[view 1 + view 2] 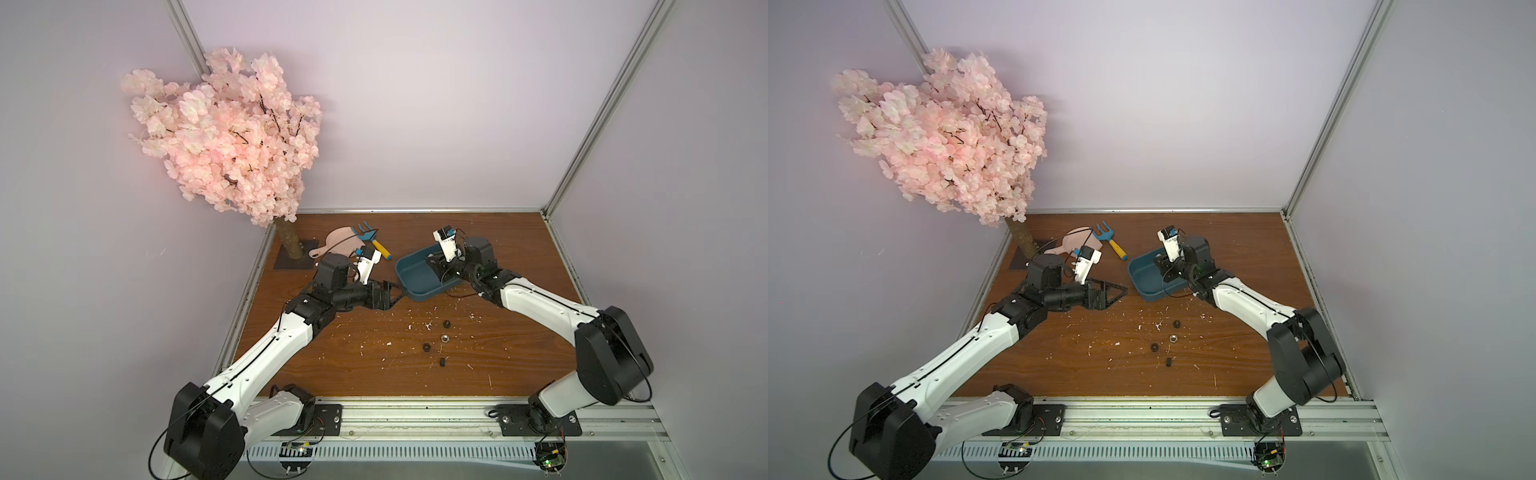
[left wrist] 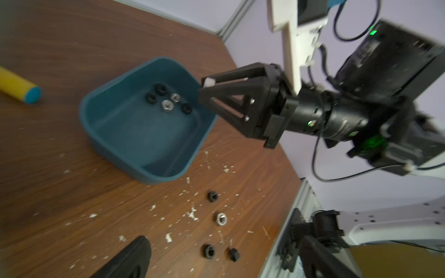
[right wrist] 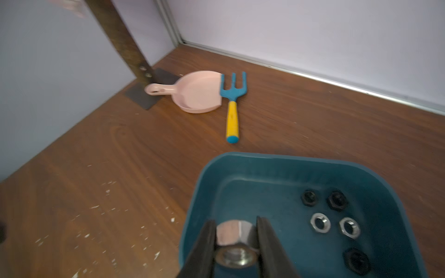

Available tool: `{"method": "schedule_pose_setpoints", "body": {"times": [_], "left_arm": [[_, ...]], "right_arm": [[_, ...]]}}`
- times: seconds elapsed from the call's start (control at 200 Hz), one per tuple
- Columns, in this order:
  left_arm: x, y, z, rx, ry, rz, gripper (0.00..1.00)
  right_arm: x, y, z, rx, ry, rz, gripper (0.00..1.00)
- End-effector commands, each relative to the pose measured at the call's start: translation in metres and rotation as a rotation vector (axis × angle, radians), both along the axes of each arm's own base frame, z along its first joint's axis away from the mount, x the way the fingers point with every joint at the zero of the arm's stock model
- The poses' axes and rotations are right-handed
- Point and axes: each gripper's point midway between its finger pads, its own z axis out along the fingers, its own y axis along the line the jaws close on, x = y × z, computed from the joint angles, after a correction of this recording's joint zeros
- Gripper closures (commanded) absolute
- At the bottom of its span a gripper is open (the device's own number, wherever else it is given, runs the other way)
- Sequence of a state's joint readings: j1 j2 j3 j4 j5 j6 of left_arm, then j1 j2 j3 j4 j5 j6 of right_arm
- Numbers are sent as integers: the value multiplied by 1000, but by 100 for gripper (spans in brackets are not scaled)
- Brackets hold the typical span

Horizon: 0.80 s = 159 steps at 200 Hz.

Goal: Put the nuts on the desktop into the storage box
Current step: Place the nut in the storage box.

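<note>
Now the right end effector [image 3: 236, 221] pinches a silver nut [image 3: 234, 238] directly above the storage box [image 3: 277, 161].

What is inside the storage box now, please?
Five nuts: three black, two silver. The right hand, holding another silver nut, hides part of the storage box floor.

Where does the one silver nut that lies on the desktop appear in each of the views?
In a top view: silver nut on the desktop among three black nuts, nearer the camera than the storage box.
In a top view: silver nut, same place.
Left wrist: silver nut outside the box.
Right wrist: not in it; the held nut and those in the box are others.
Shared landmark: the storage box.
</note>
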State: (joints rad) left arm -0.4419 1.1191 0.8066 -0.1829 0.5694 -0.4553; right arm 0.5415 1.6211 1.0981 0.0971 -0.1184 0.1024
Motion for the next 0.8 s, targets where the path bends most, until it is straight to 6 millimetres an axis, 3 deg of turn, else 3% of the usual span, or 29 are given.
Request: {"method": "schedule_pose_setpoints", "body": {"times": [0.0, 0.23, 0.415, 0.791], "left_arm": [[9, 33, -29, 237, -5, 90, 0], [29, 53, -44, 391, -31, 166, 0], [42, 55, -53, 451, -34, 170, 0], [36, 58, -60, 451, -21, 179, 0]], "right_arm": [[18, -25, -17, -218, 71, -129, 85], [50, -45, -60, -465, 227, -230, 84], [50, -39, -84, -494, 340, -187, 83], [44, -66, -108, -638, 443, -217, 79]]}}
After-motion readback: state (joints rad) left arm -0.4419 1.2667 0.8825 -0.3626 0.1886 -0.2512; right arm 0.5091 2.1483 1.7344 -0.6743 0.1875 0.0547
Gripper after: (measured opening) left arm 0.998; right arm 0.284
